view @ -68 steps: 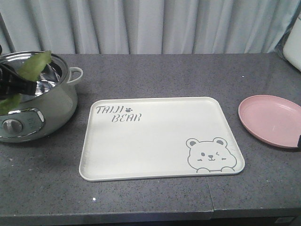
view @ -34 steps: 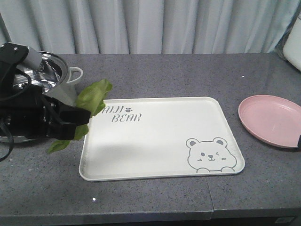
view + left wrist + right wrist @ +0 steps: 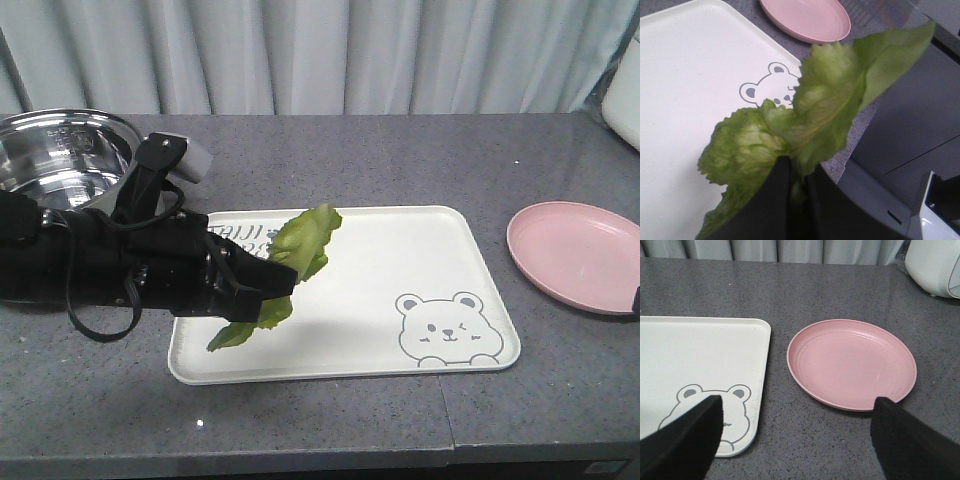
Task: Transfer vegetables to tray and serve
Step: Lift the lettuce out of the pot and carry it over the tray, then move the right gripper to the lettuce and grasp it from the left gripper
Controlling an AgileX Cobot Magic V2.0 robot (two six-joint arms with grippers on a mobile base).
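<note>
Lettuce leaf (image 3: 300,245) poised over the tray (image 3: 400,250)
The left claw (image 3: 268,290) pinches it low down, so it hangs above the tray's left half, ready for release; the right claw (image 3: 796,401) waits spread and empty near the pink plate (image 3: 852,362).
</note>
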